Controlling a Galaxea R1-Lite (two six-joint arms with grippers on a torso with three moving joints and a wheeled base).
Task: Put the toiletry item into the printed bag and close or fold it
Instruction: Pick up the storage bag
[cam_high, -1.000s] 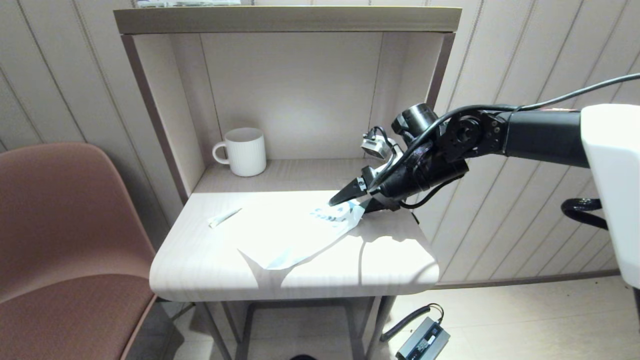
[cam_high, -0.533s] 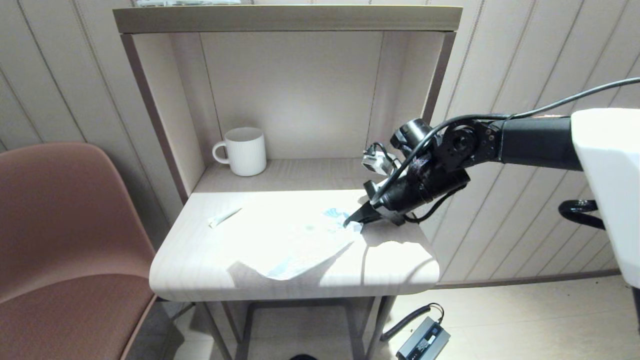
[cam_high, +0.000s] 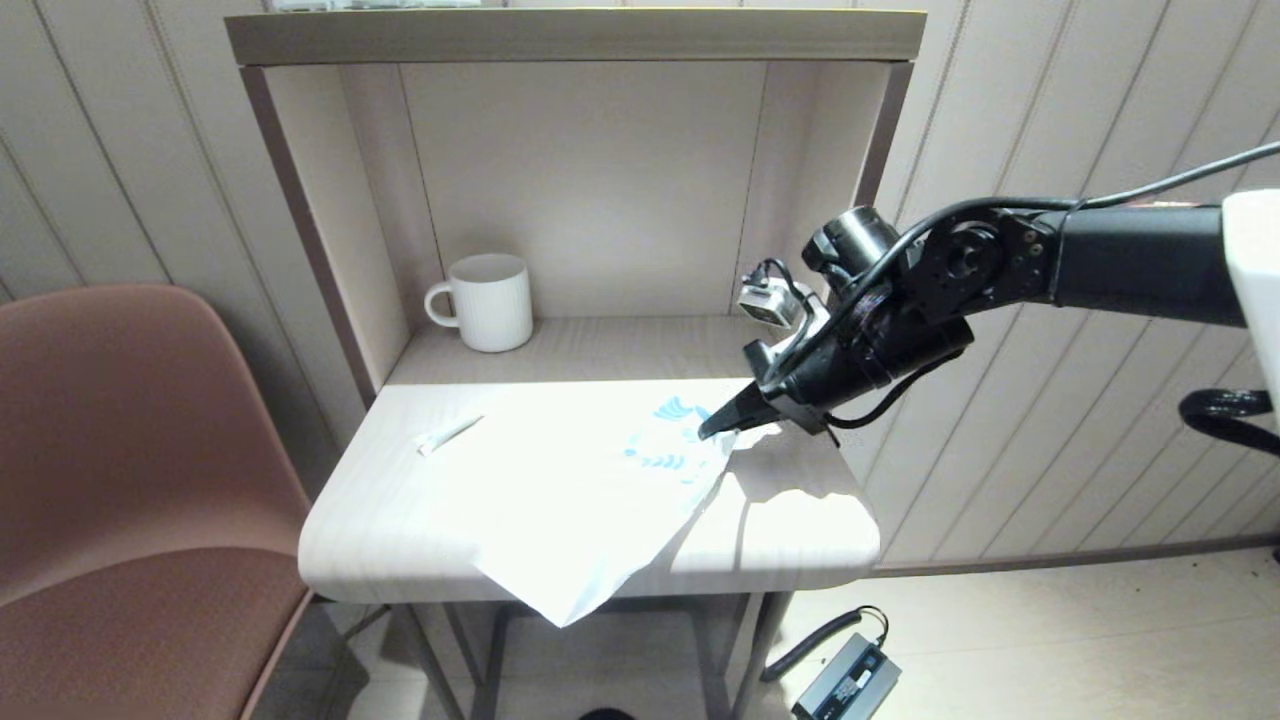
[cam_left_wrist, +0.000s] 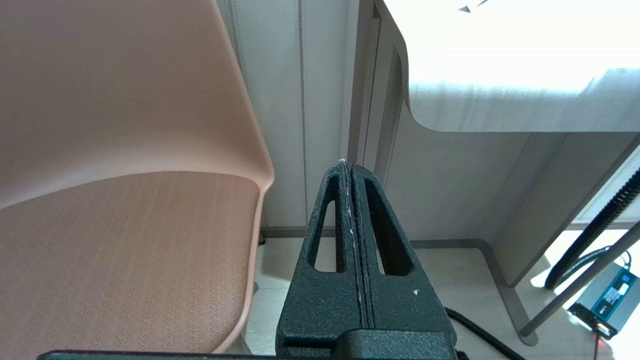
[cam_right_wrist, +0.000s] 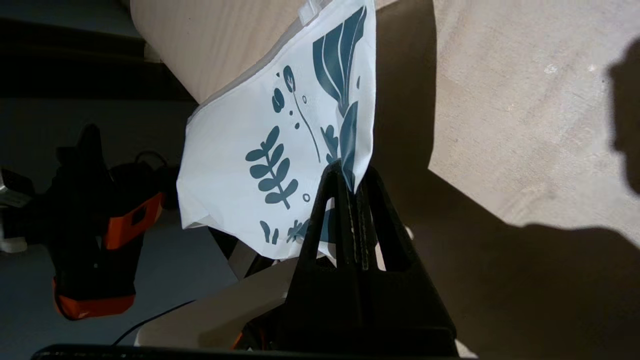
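Pinching the printed bag (cam_high: 600, 500) by its leaf-patterned end, right gripper (cam_high: 712, 430) right of centre in the head view, fingers pressed together on the thin plastic. Limp, translucent pouch, its plain lower corner drooping past the front edge of the pale wood-grain table (cam_high: 400, 520). Slim white toiletry item (cam_high: 448, 433) lying loose at centre left, well apart from the bag. Ribbed white mug (cam_high: 488, 302) farther back under the shelf, clear of both. Smooth terracotta chair (cam_high: 130, 480) filling the lower left. Crisp dark blue sprigs on the bag (cam_right_wrist: 280, 155) only in the right wrist view, black fingertips (cam_right_wrist: 345, 175) clamping its edge. Left gripper (cam_left_wrist: 350, 167) only in its own wrist view, pressed shut on nothing, low beside the chair (cam_left_wrist: 125, 175).
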